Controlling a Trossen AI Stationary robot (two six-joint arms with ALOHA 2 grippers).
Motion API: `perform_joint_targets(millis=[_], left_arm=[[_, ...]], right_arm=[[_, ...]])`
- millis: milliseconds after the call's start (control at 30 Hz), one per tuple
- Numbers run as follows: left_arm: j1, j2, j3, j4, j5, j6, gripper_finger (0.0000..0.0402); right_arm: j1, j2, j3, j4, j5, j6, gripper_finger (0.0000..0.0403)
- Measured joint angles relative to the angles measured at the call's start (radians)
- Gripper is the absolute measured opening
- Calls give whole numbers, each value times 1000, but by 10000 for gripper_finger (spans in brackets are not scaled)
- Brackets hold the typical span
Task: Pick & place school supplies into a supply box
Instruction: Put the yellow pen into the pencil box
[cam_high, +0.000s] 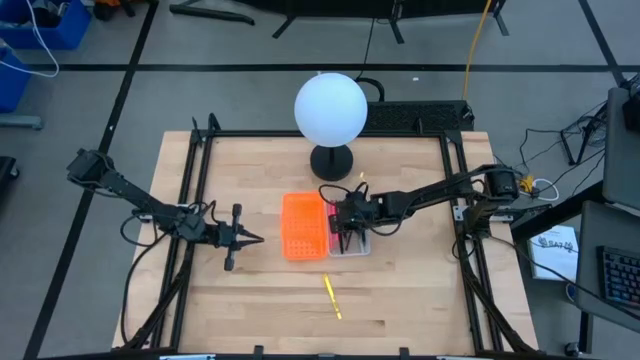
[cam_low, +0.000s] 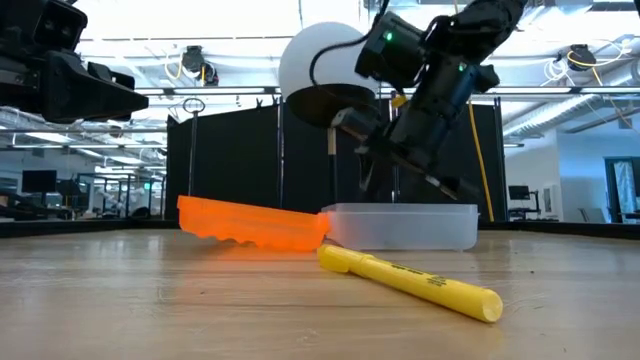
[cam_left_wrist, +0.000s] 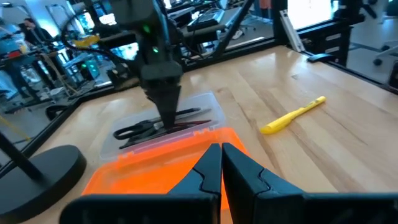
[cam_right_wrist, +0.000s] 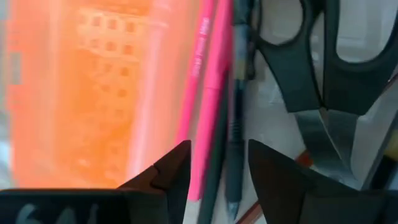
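Clear plastic box (cam_high: 352, 243) sits mid-table holding scissors (cam_right_wrist: 323, 68) and pink pens (cam_right_wrist: 208, 93); the right gripper (cam_right_wrist: 214, 168) hovers inside, fingers spread. A yellow marker (cam_high: 332, 297) lies near the front edge. The left gripper (cam_high: 250, 238) waits left of the orange tray (cam_high: 303, 227), fingers pressed together.

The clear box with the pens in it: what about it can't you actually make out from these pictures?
- High view: the right gripper covers most of the supply box, hiding its contents.
- Low view: the frosted wall blurs everything inside.
- Right wrist view: the scissors are cut off by the edge.
- Left wrist view: the orange tray hides the box's near side.
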Motion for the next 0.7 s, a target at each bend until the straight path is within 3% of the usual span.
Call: perform_joint_targets(millis=[200, 367, 533, 700], left_arm=[[0, 0, 0, -5, 18, -6, 21], [0, 0, 0, -5, 18, -43, 21], [0, 0, 0, -5, -10, 29, 21], [0, -1, 0, -4, -16, -24, 21]], right_arm=[[0, -98, 0, -3, 29, -31, 150], [19, -252, 0, -6, 57, -232, 146], [81, -443, 1, -163, 262, -428, 115], [189, -589, 1, -255, 505, -695, 66]])
